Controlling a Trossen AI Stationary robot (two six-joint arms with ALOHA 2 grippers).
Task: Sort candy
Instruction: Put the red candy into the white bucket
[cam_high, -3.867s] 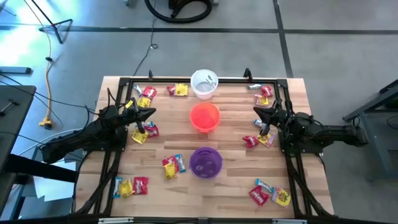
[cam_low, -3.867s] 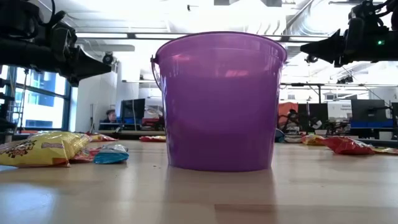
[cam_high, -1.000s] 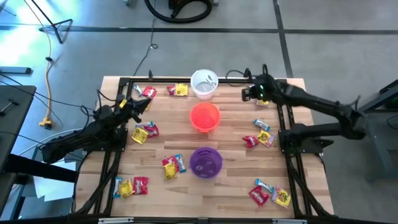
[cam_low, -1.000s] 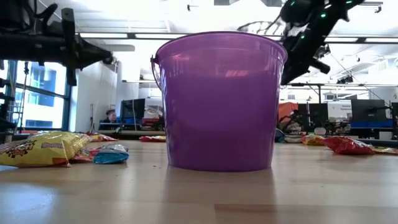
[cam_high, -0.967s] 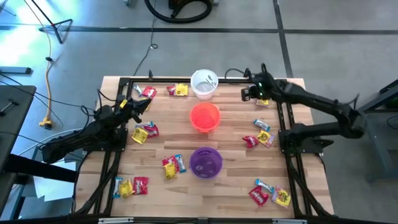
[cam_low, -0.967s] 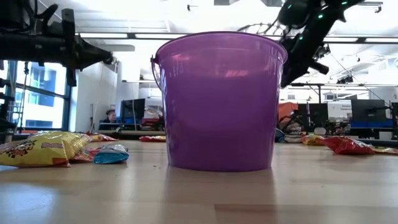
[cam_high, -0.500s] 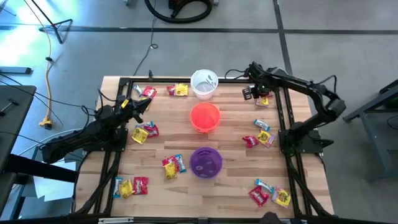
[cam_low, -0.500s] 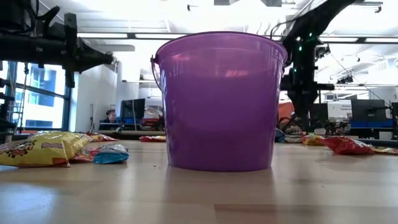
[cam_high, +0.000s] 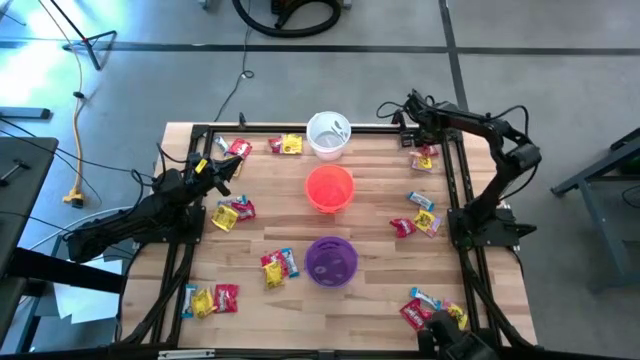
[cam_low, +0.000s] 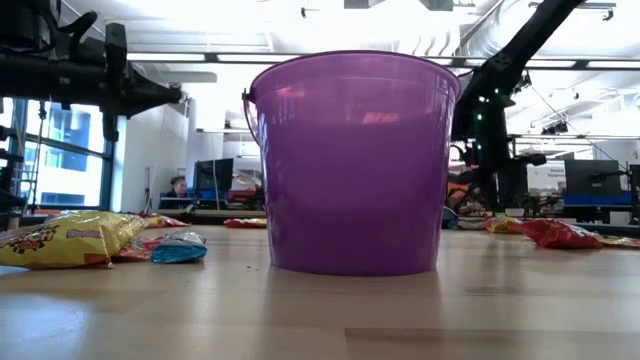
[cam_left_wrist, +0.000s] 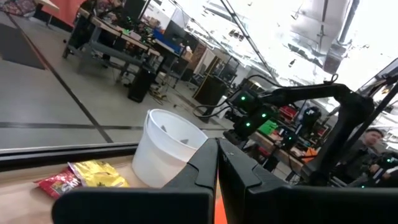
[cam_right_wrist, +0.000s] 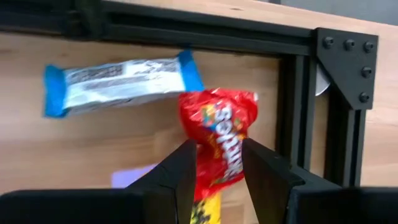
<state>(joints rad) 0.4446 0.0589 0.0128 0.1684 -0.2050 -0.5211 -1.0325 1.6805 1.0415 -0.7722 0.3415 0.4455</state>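
Note:
Candy in red, yellow and blue-white wrappers lies in small heaps around a white cup (cam_high: 328, 135), an orange cup (cam_high: 329, 188) and a purple cup (cam_high: 331, 261). My right gripper (cam_high: 413, 133) points down over the heap at the far right corner. It is open, and its fingers stand above a red candy (cam_right_wrist: 217, 124), one on either side. That candy lies next to a blue-white candy (cam_right_wrist: 121, 84) and partly on a yellow one (cam_right_wrist: 202, 211). My left gripper (cam_high: 218, 170) hangs shut and empty above the table's left side, pointing toward the white cup (cam_left_wrist: 165, 149).
More candy lies at the far left (cam_high: 238, 148), left (cam_high: 230, 212), centre (cam_high: 278, 266), near left (cam_high: 210, 298), right (cam_high: 418, 215) and near right (cam_high: 432, 310). A black frame (cam_high: 455, 200) runs along the table's sides. A dark shape (cam_high: 455, 345) shows at the near right edge.
My right arm has reached out, and its gripper has tipped from a slant to pointing down. It has come down over the candy heap at the far right corner. My left gripper has turned and risen a little.

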